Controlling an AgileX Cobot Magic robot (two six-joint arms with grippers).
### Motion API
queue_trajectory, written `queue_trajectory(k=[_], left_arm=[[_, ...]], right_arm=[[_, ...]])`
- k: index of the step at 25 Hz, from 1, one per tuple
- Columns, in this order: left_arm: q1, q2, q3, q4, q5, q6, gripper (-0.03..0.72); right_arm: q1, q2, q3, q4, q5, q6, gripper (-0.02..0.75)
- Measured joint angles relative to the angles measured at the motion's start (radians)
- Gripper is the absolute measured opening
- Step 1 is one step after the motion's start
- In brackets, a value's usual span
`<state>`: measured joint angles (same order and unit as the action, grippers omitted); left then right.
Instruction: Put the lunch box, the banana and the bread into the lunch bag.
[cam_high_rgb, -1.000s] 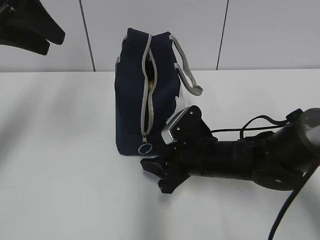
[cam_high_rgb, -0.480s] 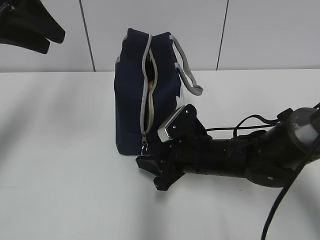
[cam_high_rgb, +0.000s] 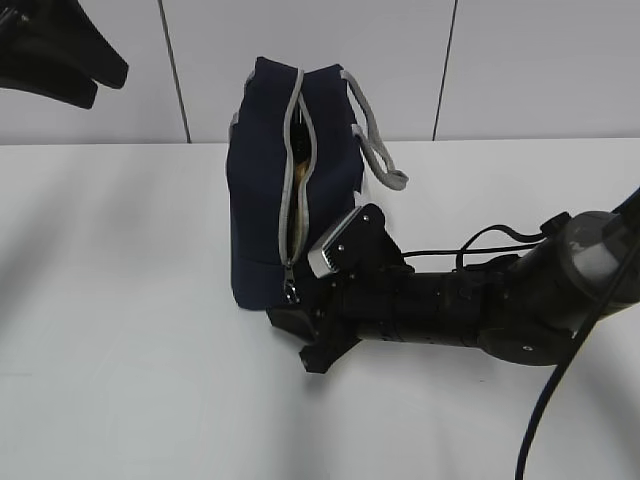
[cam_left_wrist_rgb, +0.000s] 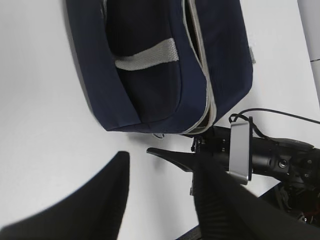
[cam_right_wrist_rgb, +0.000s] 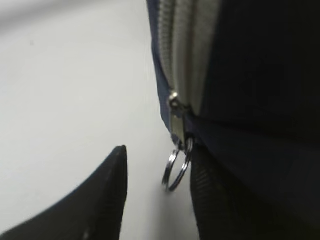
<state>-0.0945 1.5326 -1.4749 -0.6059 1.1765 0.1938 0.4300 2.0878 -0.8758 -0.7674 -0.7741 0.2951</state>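
Observation:
The navy lunch bag (cam_high_rgb: 265, 200) stands on the white table with its grey zipper (cam_high_rgb: 293, 180) partly open down the near end. A brown sliver shows in the gap. The lunch box, banana and bread are otherwise hidden. My right gripper (cam_high_rgb: 292, 338) lies low at the bag's foot. In the right wrist view it (cam_right_wrist_rgb: 159, 155) is open, and the zipper's ring pull (cam_right_wrist_rgb: 177, 170) hangs between the fingers, close against the right finger (cam_right_wrist_rgb: 225, 200). My left gripper (cam_high_rgb: 110, 85) hovers open high at the far left, and the left wrist view (cam_left_wrist_rgb: 160, 200) looks down on the bag (cam_left_wrist_rgb: 150, 95).
The bag's grey strap handle (cam_high_rgb: 375, 150) droops to the right over the white side panel. The right arm's cable (cam_high_rgb: 500, 245) loops above the table behind the arm. A panelled white wall (cam_high_rgb: 500, 70) closes the back.
My right gripper has slid left and in toward the bag's foot, so the ring pull now sits between its fingers. The left gripper and the bag have not moved.

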Motion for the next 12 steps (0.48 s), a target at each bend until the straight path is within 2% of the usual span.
queue_trajectory(k=[5, 12], left_arm=[[0.0, 0.0, 0.0, 0.001, 0.0, 0.0, 0.312], [0.0, 0.0, 0.0, 0.002, 0.0, 0.0, 0.312]], right_arm=[[0.0, 0.0, 0.0, 0.014, 0.006, 0.0, 0.179], [0.0, 0.0, 0.0, 0.058, 0.035, 0.002, 0.144]])
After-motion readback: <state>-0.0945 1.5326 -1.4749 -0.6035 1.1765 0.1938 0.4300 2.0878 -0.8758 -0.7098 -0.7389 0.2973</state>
